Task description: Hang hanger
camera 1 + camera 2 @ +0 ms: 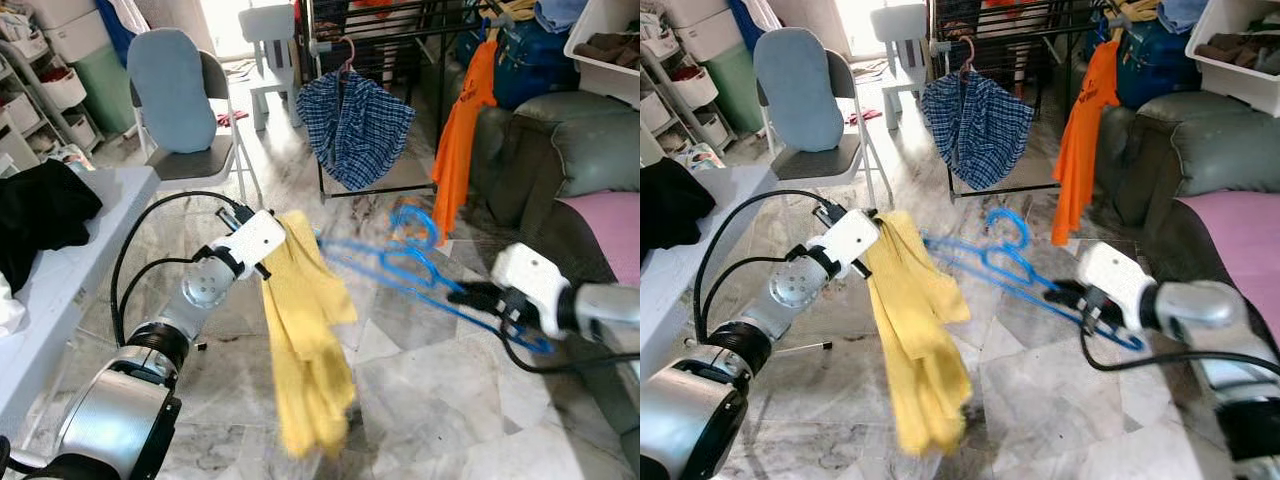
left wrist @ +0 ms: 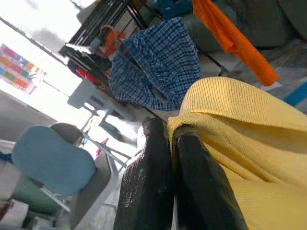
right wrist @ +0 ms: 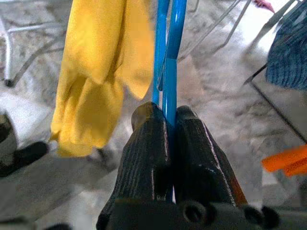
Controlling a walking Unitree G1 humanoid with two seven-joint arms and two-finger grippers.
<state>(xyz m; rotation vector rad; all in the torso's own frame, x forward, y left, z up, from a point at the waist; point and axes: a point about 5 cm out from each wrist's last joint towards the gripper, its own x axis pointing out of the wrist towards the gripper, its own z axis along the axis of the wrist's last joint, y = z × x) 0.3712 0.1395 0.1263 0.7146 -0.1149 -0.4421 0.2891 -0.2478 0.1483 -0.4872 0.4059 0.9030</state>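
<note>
A blue plastic hanger (image 1: pixel 405 262) is held level above the floor, its hook (image 1: pixel 415 224) pointing up. My right gripper (image 1: pixel 470 295) is shut on one end of the hanger (image 3: pixel 169 72). A yellow garment (image 1: pixel 305 340) hangs beside the hanger's other end. My left gripper (image 1: pixel 280 232) is shut on the top edge of that yellow garment (image 2: pixel 240 129). A dark clothes rack (image 1: pixel 375 25) stands beyond, with a blue checked garment (image 1: pixel 352 120) hanging on it.
An orange shirt (image 1: pixel 462 130) hangs right of the rack. A grey sofa (image 1: pixel 570 160) with a pink cushion stands at the right. A folding chair (image 1: pixel 185 110) with a blue back is at the far left. A white table (image 1: pixel 70 270) with black cloth lies at my left.
</note>
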